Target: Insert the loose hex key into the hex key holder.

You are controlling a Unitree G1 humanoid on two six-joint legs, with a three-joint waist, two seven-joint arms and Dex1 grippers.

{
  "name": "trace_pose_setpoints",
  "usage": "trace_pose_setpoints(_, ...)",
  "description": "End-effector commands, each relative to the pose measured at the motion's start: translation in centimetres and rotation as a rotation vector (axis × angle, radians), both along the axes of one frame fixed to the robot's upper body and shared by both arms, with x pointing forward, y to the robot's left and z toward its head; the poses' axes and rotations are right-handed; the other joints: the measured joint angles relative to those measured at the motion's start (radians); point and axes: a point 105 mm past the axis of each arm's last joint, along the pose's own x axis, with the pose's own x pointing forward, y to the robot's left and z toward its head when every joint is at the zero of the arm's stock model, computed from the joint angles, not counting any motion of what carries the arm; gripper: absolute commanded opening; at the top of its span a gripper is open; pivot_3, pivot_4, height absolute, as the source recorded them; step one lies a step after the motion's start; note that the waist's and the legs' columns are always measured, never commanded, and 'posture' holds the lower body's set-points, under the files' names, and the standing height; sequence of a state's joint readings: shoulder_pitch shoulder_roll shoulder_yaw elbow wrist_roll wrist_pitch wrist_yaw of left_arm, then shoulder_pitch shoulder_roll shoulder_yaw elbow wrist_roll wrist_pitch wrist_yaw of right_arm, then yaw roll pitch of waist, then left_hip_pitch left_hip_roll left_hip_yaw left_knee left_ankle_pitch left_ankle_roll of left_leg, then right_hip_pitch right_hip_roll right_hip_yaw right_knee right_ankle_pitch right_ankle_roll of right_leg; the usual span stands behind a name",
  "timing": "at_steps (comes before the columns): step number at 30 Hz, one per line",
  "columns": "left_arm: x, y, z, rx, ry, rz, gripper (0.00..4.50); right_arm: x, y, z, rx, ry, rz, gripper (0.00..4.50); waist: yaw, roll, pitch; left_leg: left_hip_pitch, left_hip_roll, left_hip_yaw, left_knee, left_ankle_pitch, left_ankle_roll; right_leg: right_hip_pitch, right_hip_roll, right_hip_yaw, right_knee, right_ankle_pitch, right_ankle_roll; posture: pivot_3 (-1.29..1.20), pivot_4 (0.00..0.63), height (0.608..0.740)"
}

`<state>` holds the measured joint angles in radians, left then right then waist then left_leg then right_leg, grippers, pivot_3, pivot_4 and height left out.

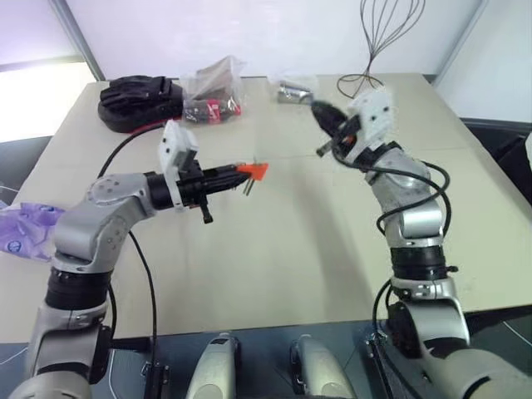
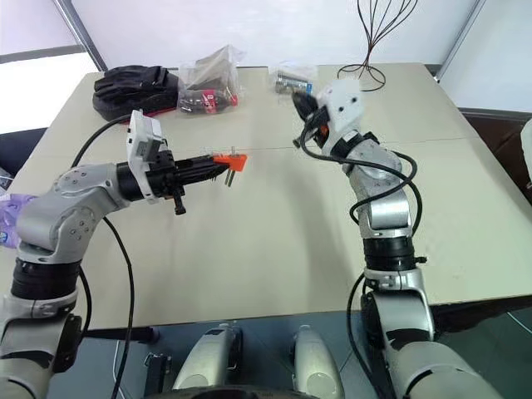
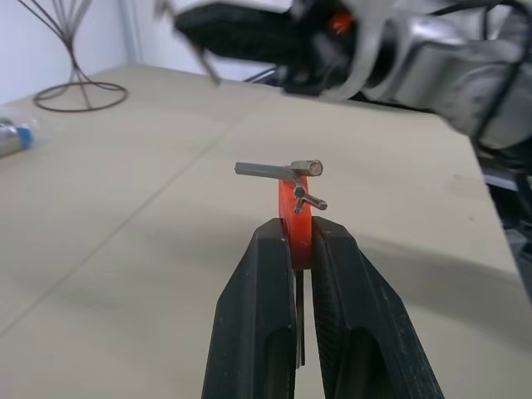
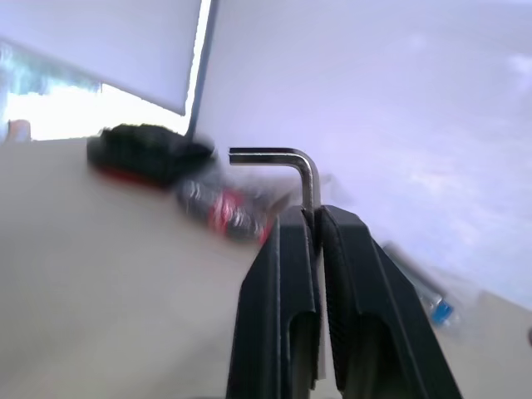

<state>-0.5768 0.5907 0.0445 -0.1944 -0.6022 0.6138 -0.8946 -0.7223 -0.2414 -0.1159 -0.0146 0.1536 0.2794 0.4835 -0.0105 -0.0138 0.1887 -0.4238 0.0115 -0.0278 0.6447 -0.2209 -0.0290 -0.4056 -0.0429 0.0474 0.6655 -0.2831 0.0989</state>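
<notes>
The left gripper (image 3: 301, 249) is squeezed tight on the hex key holder (image 3: 295, 218), a little orange-red block with short grey keys sticking out. It holds the block up in the air above the table (image 1: 274, 249). The right gripper (image 4: 317, 218) is pinched on the loose hex key (image 4: 287, 160), holding the long part so the bent end pokes out past the fingertips. In the head view, the key sits at about two o'clock from the holder, well apart from it. Both things look picked up, so the joining step comes next. I think the right arm must bring the key close, line its tip up with an empty hole, and push gently.
</notes>
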Motion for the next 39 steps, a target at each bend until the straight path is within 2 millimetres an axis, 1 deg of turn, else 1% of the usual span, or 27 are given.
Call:
trace_pose_setpoints(1,0.9,-0.1,2.2,-0.043,-0.126,0.062,0.00,-1.5,-0.2,2.5,0.147,0.000,0.022,0.01,-0.001,0.000,0.000,0.000,0.000,0.000,0.000,0.000,0.000,0.000,0.000,0.000,0.000,0.000,0.000,0.00,0.150,0.740)
trace_pose_setpoints(5,1.8,-0.4,3.1,-0.106,-0.170,0.100,0.00,-2.3,0.9,3.8,0.226,0.038,0.092,0.01,-0.004,0.000,0.000,0.000,0.000,0.000,0.000,0.000,0.000,0.000,0.000,0.000,0.000,0.000,0.001,0.00,0.150,0.740)
trace_pose_setpoints(8,2.0,-0.8,3.5,-0.142,-0.187,0.109,0.00,-2.9,1.8,4.4,0.248,0.049,0.147,0.01,-0.006,0.000,0.000,-0.001,0.000,0.001,0.000,0.000,0.000,-0.001,0.000,0.000,0.000,0.000,0.001,0.00,0.150,0.740)
trace_pose_setpoints(13,2.0,-1.7,3.6,-0.201,-0.180,0.099,0.00,-3.9,3.7,5.5,0.266,0.035,0.240,0.01,-0.007,0.000,0.000,-0.001,0.000,0.001,-0.001,0.000,0.000,-0.002,0.001,0.000,0.000,0.000,0.001,0.00,0.150,0.740)
trace_pose_setpoints(18,2.2,-2.4,3.4,-0.258,-0.150,0.093,0.00,-4.4,5.3,6.0,0.274,0.034,0.302,0.01,-0.006,0.000,0.000,-0.001,0.000,0.001,-0.001,0.000,0.000,-0.002,0.001,0.000,0.000,0.000,0.001,0.00,0.150,0.740)
trace_pose_setpoints(22,2.0,-2.9,3.2,-0.277,-0.136,0.083,0.00,-4.6,6.1,5.9,0.273,0.050,0.339,0.01,-0.006,0.000,0.000,-0.001,0.000,0.001,-0.001,0.000,0.000,-0.002,0.000,0.000,0.000,0.000,0.001,0.00,0.150,0.740)
trace_pose_setpoints(28,2.0,-3.2,3.3,-0.290,-0.130,0.073,0.00,-5.1,7.0,5.3,0.270,0.073,0.378,0.01,-0.007,0.000,0.000,-0.001,0.000,0.001,-0.001,0.000,0.000,-0.002,0.001,0.000,0.000,0.000,0.001,0.00,0.150,0.740)
trace_pose_setpoints(39,1.8,-3.5,3.7,-0.310,-0.132,0.060,0.00,-4.7,7.2,5.4,0.290,0.056,0.358,0.01,-0.007,0.000,0.000,-0.001,0.000,0.000,-0.001,0.000,0.000,-0.002,0.001,0.000,0.000,0.000,0.001,0.00,0.150,0.740)
